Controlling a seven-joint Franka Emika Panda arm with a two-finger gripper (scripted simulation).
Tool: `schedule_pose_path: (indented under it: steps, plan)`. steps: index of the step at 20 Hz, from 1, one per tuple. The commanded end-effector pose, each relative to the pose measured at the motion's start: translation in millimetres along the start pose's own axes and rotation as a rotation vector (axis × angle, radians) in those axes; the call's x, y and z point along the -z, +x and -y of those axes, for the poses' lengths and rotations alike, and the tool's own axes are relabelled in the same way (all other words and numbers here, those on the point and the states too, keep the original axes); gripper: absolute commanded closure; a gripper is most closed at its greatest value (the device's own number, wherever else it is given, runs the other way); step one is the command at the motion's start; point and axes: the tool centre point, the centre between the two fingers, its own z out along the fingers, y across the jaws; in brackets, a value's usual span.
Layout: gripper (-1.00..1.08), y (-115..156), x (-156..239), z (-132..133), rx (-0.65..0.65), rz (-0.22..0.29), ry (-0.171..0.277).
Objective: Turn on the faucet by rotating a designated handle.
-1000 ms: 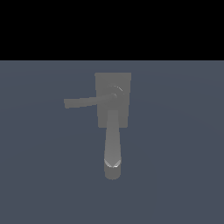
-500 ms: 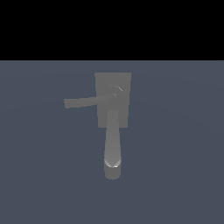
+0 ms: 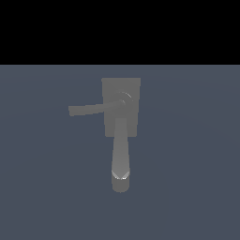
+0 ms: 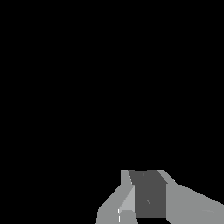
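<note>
The matte grey faucet [image 3: 121, 107] stands on a rectangular block base with a round hub [image 3: 124, 99]. Its thick tapering spout [image 3: 120, 157] runs toward the lower edge of the exterior view and ends in a round tip. The handle [image 3: 86, 110], a thin straight bar, projects from the hub toward the exterior view's left. My gripper does not show in the exterior view. In the wrist view the gripper [image 4: 145, 174] shows only its two grey fingers [image 4: 114, 206], with their dark grey pads filling the space between them. The faucet is out of the wrist view, which is black beyond the fingers.
The faucet sits on a flat blue-grey surface [image 3: 187, 178] that fills the lower part of the exterior view. Black background lies above it.
</note>
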Motion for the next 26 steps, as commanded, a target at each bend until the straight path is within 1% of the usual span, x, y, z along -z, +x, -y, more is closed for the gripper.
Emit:
schedule_pose_path:
  steps: [1,4,7,10,14,19,23,26]
  plan:
    - [1.08,23,19,18,0.058,-0.090,-0.031]
    - [1.08,48,43,44,0.133,-0.196,-0.057]
    - [1.08,68,67,75,0.213,-0.301,-0.074]
    - [1.08,84,92,111,0.297,-0.404,-0.080]
    - [1.08,96,126,165,0.415,-0.537,-0.074]
    - [1.08,97,167,239,0.573,-0.695,-0.043]
    - [1.08,85,197,299,0.701,-0.809,-0.002]
    - [1.08,71,215,336,0.784,-0.877,0.031]
